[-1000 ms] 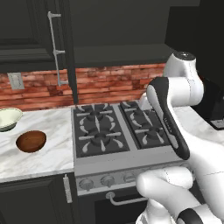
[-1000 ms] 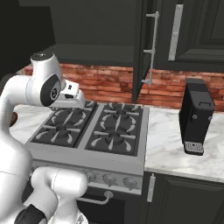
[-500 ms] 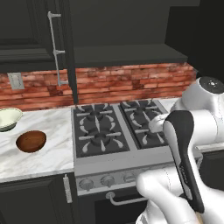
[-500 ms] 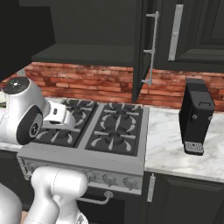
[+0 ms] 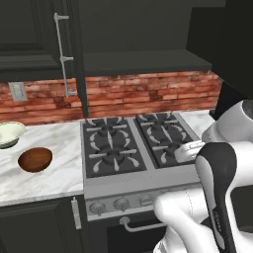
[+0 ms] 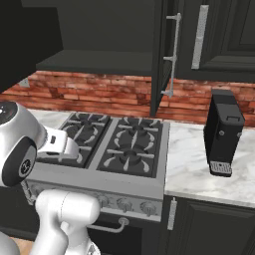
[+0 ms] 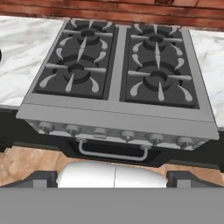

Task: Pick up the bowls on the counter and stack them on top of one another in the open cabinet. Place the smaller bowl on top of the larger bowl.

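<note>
Kitchen, pre-grasp | jaws standing spread, gripping nothing | smaller bowl sitting on the bench at 9 o'clock of the stove, larger bowl just beyond | both looking rigid, glossy, slippery; rim pinch advisable

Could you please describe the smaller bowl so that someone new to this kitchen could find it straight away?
Start at the gas stove and look to the marble counter on its left. Two bowls sit there: the smaller bowl lies nearer the front edge, apart from the pale larger bowl behind it. It is round, glossy reddish-brown and noticeably narrower.
</note>
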You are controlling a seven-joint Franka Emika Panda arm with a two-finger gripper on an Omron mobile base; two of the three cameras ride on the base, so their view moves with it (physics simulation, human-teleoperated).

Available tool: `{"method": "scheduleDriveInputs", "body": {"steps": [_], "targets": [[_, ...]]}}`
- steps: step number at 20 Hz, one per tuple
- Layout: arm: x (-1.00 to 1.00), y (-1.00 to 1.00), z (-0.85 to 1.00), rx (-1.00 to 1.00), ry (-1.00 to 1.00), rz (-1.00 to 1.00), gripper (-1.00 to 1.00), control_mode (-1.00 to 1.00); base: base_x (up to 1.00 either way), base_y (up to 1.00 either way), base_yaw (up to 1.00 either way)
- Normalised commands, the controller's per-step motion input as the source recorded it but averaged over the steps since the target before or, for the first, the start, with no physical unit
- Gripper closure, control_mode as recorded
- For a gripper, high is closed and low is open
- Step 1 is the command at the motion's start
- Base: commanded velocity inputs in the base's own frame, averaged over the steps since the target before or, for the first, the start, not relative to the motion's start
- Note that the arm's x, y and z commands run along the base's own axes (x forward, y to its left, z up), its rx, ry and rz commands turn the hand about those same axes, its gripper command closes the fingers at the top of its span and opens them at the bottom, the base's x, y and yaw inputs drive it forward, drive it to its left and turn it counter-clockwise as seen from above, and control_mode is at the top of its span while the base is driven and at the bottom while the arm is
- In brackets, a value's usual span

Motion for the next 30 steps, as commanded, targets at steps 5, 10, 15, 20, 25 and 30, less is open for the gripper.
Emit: {"method": "scheduleDriveInputs", "body": {"steps": [5, 10, 15, 20, 25, 30], "targets": [[0.00, 0.00, 0.00, 0.00, 0.00, 0.00, -1.00, 1.00, -0.12, 0.00, 0.00], [0.00, 0.00, 0.00, 0.00, 0.00, 0.00, -1.00, 1.00, -0.52, 0.02, 0.00], [0.00, 0.00, 0.00, 0.00, 0.00, 0.00, -1.00, 1.00, -0.40, 0.26, 0.02], [0.00, 0.00, 0.00, 0.00, 0.00, 0.00, -1.00, 1.00, -0.21, 0.61, 0.01], [0.00, 0.00, 0.00, 0.00, 0.00, 0.00, -1.00, 1.00, -0.16, 0.83, 0.00], [0.00, 0.00, 0.00, 0.00, 0.00, 0.00, -1.00, 1.00, -0.20, 0.86, 0.00]]}}
